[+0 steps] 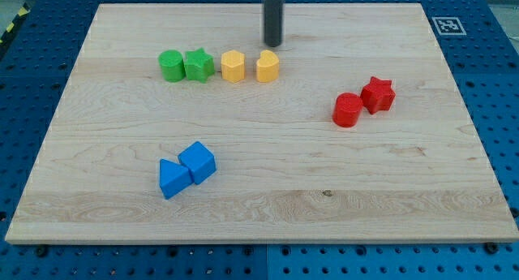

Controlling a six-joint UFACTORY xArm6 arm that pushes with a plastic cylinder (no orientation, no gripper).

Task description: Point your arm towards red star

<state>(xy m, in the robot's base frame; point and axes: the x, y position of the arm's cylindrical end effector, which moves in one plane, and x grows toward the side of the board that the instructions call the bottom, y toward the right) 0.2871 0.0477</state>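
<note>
The red star (378,94) lies at the view's right on the wooden board (259,223), touching a red cylinder (348,109) at its lower left. My tip (273,45) is near the view's top centre, just above a yellow block (268,66). It stands well to the upper left of the red star and apart from it.
A row near the top holds a green cylinder (171,66), a green star (198,66), a yellow hexagon (233,66) and the yellow block. A blue triangle (173,179) and a blue cube (198,162) touch at the lower left. A marker tag (447,25) sits at the board's top right corner.
</note>
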